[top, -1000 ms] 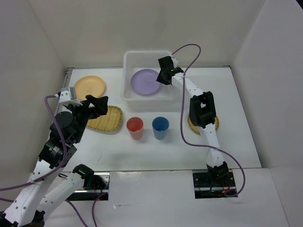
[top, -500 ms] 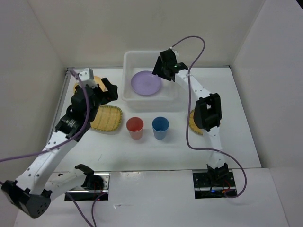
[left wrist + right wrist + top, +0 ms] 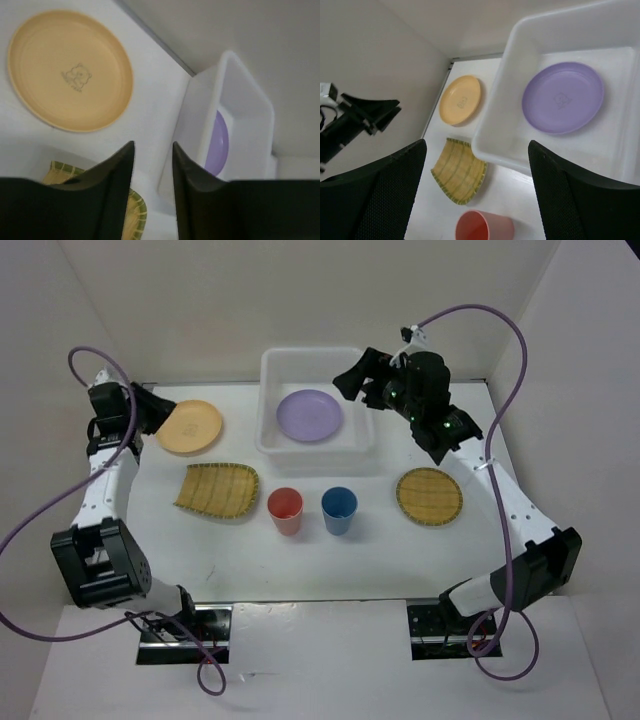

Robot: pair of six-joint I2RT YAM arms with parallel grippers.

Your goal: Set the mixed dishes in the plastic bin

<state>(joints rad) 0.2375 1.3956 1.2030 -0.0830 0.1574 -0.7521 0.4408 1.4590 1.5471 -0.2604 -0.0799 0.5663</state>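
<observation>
The lilac plate (image 3: 310, 415) lies flat inside the plastic bin (image 3: 266, 380), also in the right wrist view as the plate (image 3: 563, 97) in the bin (image 3: 492, 145). My right gripper (image 3: 356, 382) hovers open above the bin's right side, jaws wide (image 3: 477, 145), holding nothing. The orange-yellow plate (image 3: 190, 427) lies at the far left; my left gripper (image 3: 158, 412) sits just left of it, jaws (image 3: 152, 160) narrowly apart and empty. The squarish tray (image 3: 218, 490), red cup (image 3: 285, 510), blue cup (image 3: 339, 508) and round tray (image 3: 429, 496) rest on the table.
White walls close in the table on the left, back and right. The left arm stretches along the left wall. The right arm's purple cable (image 3: 505, 350) loops high over the right side. Both cups stand upright in front of the bin.
The right gripper let go of the lilac plate in the bin, opened wide and drew back to the right. The left arm swung to the far left beside the orange-yellow plate, its jaws narrowing.
</observation>
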